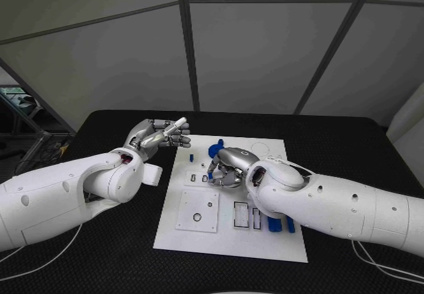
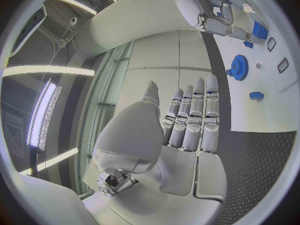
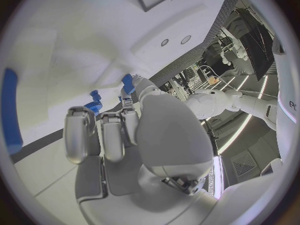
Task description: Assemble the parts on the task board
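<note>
The white task board (image 1: 231,236) lies in the middle of the black table. A blue gear (image 1: 216,147) (image 2: 239,67) (image 3: 94,106) and a small blue piece (image 1: 192,157) (image 2: 255,95) sit near its far end, and two blue bars (image 1: 281,225) lie near its right edge. My right hand (image 1: 228,165) (image 3: 134,135) hangs over the board's upper middle with its fingers curled down, pinching a small blue part (image 3: 128,83) (image 2: 259,31) between thumb and fingertip. My left hand (image 1: 162,135) (image 2: 190,117) is raised beside the board's far left corner, fingers straight and together, holding nothing.
The board carries several outlined slots (image 1: 241,215) and a square white plate (image 1: 197,210) at its near left. Black table (image 1: 115,257) surrounds the board. Grey wall panels stand behind the table.
</note>
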